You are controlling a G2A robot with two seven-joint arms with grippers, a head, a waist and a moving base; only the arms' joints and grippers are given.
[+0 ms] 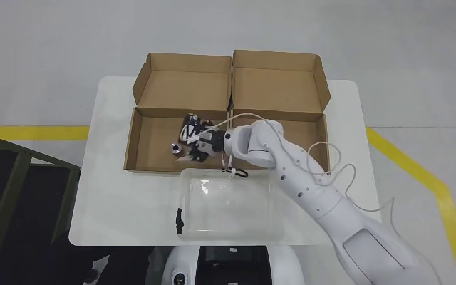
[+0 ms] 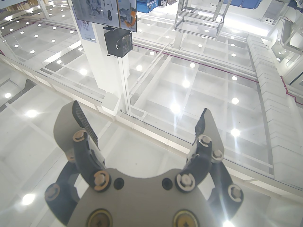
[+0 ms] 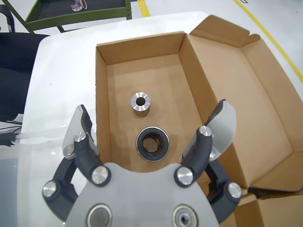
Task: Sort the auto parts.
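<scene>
Right tool (image 3: 152,107): spread wide, pinching nothing, hanging well above the left cardboard box (image 3: 101,90). In the top view, at centre frame (image 1: 199,142), over the right half of that box (image 1: 149,139). Left tool (image 2: 140,108): likewise spread and empty, turned up toward a ceiling, well apart from the work.

Two parts on the left box's floor, apart from each other. Black-rimmed ring (image 3: 153,144): directly below the right tool's gap, close to the palm, lying flat, bore facing up. Steel sleeve (image 3: 140,103): farther out along the same line, standing upright, bore also up; in the top view, just left of the tool (image 1: 174,148). Right cardboard box (image 1: 278,89): right of centre, side by side with the left one. Clear bin (image 1: 228,203): lower centre, on the desk (image 1: 107,192).

Probably sorted already, both parts, given the left box as their place. Otherwise a downward tilt of the wrist, then a drop onto the ring: same grip from any side on a round part. Nearer arm by far: the right.
</scene>
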